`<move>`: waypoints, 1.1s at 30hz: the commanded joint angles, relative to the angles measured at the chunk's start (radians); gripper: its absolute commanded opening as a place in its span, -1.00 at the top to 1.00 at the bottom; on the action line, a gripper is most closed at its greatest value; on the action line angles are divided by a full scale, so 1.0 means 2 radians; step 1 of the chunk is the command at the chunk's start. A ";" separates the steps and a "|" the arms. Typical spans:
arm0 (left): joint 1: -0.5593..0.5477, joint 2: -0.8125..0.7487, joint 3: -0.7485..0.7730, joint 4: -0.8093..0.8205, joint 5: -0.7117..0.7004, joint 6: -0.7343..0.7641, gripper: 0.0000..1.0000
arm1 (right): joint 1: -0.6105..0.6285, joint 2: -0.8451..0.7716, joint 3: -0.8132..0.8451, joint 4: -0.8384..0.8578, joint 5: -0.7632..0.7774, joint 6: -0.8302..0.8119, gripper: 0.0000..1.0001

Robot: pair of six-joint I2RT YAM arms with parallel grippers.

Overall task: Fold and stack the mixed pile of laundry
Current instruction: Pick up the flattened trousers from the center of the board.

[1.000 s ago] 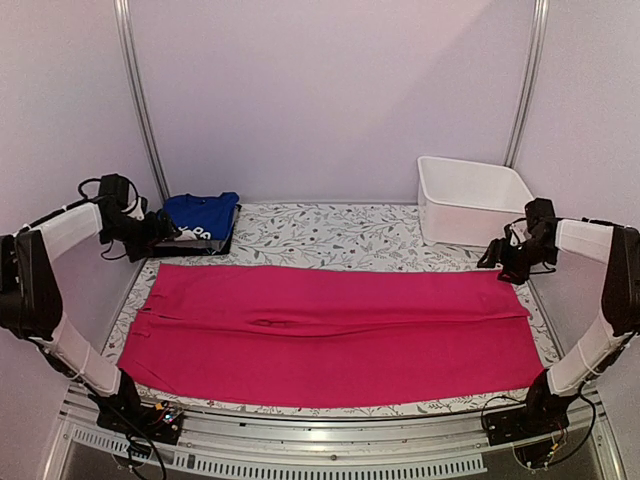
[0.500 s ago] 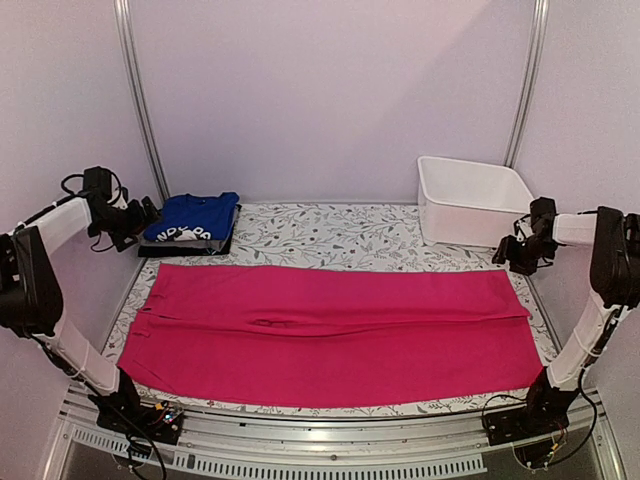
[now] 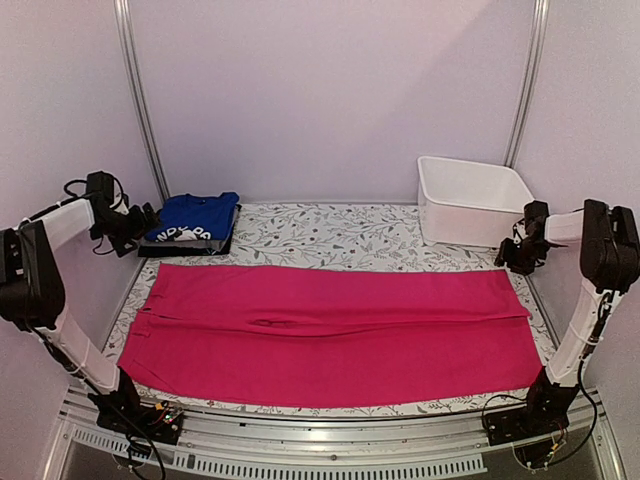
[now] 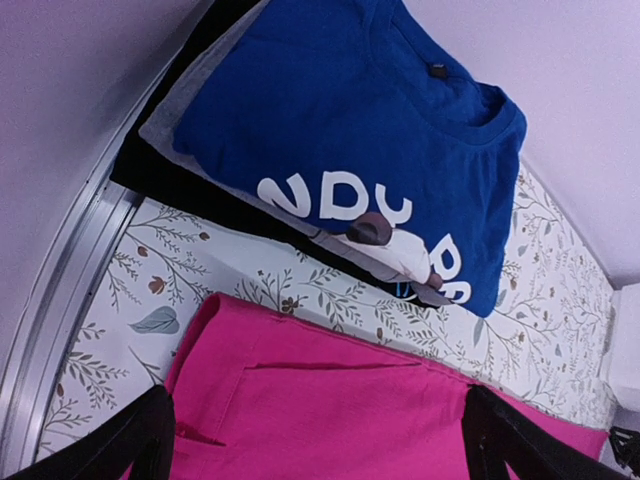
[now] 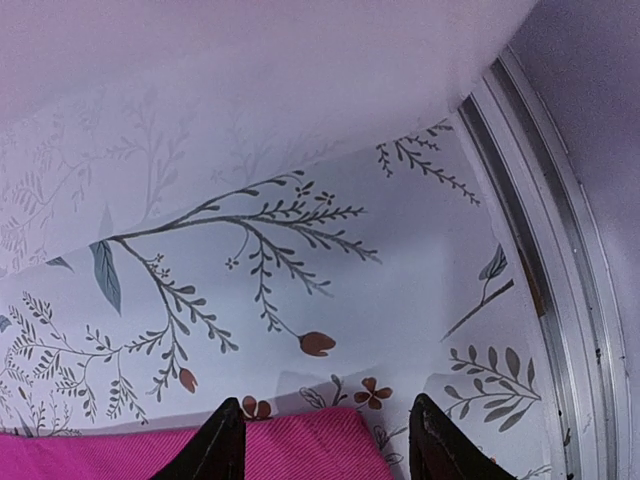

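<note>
With its fingers spread to their widest and holding nothing, the left claw (image 3: 147, 222) hangs just beside the folded stack (image 3: 190, 235) at the far left corner, where a blue shirt (image 4: 350, 150) tops a grey layer (image 4: 175, 120) and a black one. The right claw (image 5: 330, 445) stands part-way apart and empty over the far right corner of the pink garment (image 3: 330, 330), which lies flat across the worktop (image 3: 330, 235).

By the look of it, the pink piece is next for folding: each claw must pinch a far corner and carry it toward the near edge. The bin (image 3: 470, 200) and side rail (image 5: 560, 250) crowd the right claw, while the bare strip beyond the cloth gives room.
</note>
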 commanded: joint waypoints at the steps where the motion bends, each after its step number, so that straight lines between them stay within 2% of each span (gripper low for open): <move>1: 0.006 0.013 -0.006 -0.001 -0.019 0.003 -0.99 | -0.002 0.022 0.024 0.008 0.023 -0.002 -0.09; 9: 0.035 0.041 -0.010 -0.011 -0.021 -0.017 -0.99 | 0.009 0.041 0.018 -0.009 0.000 -0.007 0.02; 11: 0.037 0.045 -0.011 -0.011 -0.024 -0.019 -0.99 | 0.012 0.035 0.005 -0.001 0.002 -0.006 0.12; 12: 0.038 0.047 -0.013 -0.009 -0.026 -0.019 -0.99 | 0.013 0.031 -0.002 0.003 0.001 -0.007 0.20; 17: 0.054 0.066 -0.017 -0.003 -0.021 -0.015 -0.99 | 0.013 0.029 -0.002 0.006 -0.013 -0.008 0.84; 19: 0.063 0.076 -0.015 0.000 -0.010 -0.010 -0.99 | 0.013 0.026 0.006 0.004 -0.018 -0.009 1.00; 24: 0.078 0.109 0.006 -0.002 -0.003 0.014 -0.90 | 0.013 0.007 0.020 0.000 -0.024 -0.003 1.00; 30: 0.081 0.139 0.020 0.000 0.002 0.046 -0.70 | 0.013 -0.011 0.028 -0.007 -0.024 -0.003 1.00; 33: 0.081 0.148 0.017 0.020 0.042 0.056 -0.54 | 0.013 -0.012 0.027 -0.008 -0.026 -0.004 1.00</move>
